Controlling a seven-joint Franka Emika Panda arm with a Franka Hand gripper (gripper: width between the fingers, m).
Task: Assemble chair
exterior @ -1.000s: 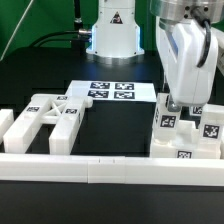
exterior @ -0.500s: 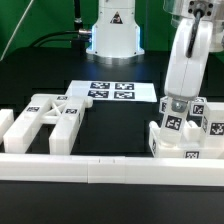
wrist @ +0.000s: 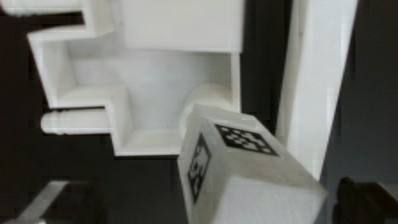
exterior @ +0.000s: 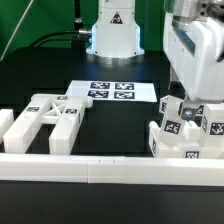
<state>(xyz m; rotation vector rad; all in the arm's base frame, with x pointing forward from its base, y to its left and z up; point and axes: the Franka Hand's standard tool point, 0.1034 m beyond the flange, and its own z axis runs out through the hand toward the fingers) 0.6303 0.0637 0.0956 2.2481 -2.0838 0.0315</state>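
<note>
My gripper (exterior: 187, 104) is open around a blocky white chair piece (exterior: 186, 116) with black-and-white tags. The piece sits tilted on the group of white chair parts (exterior: 180, 142) at the exterior view's right. In the wrist view the piece (wrist: 246, 165) sits between the dark fingers (wrist: 50, 203), with the gripper's (wrist: 214, 208) jaws open wide. Below it lies a white chair part with two round pegs (wrist: 134, 80). Ladder-like frames (exterior: 50, 118) lie at the exterior view's left.
The marker board (exterior: 112, 90) lies flat at the middle back. A long white border bar (exterior: 100, 170) runs along the front and shows as a white strip in the wrist view (wrist: 324, 80). The robot base (exterior: 112, 35) stands behind the marker board.
The gripper has shifted toward the exterior view's right and let go of the white piece, and the arm has swung from a lean back to more upright. The other parts have not moved.
</note>
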